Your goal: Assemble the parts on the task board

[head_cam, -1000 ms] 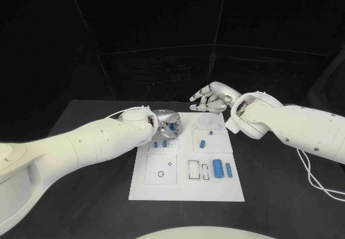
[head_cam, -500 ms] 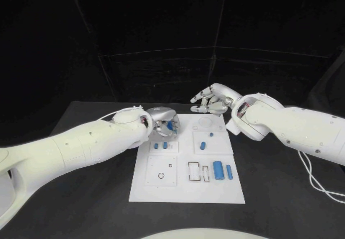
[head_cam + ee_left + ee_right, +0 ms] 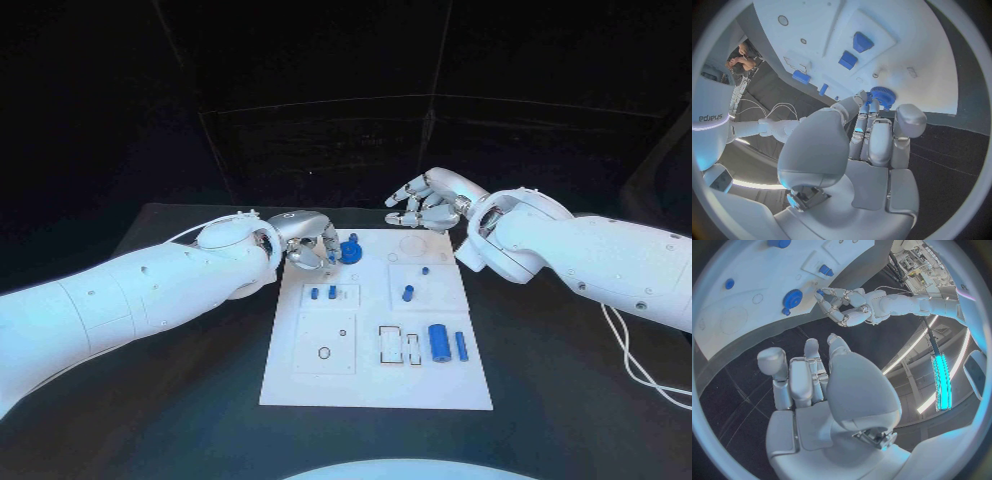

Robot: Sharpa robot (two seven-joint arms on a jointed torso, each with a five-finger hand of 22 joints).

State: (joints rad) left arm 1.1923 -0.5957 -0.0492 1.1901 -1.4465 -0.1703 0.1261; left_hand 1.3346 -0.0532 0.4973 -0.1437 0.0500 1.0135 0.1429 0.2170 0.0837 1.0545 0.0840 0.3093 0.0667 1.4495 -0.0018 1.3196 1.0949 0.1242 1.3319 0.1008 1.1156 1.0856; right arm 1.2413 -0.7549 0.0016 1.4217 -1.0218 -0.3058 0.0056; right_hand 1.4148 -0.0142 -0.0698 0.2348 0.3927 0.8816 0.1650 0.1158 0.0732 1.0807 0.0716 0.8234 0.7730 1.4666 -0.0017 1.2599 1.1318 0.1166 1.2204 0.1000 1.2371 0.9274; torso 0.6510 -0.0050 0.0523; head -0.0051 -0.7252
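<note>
At the task board (image 3: 375,385) far-left corner, left hand (image 3: 307,243) pinches a blue gear (image 3: 881,95); its axis cannot be told. Right hand (image 3: 426,203) hovers with fingers loosely spread, holding nothing.

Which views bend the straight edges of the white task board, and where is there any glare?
Both wrist views are fisheye: the flat white task board curves in the left wrist view, and also in the right wrist view, where a bright teal light strip glares. In the head view the board keeps straight edges, evenly lit.
</note>
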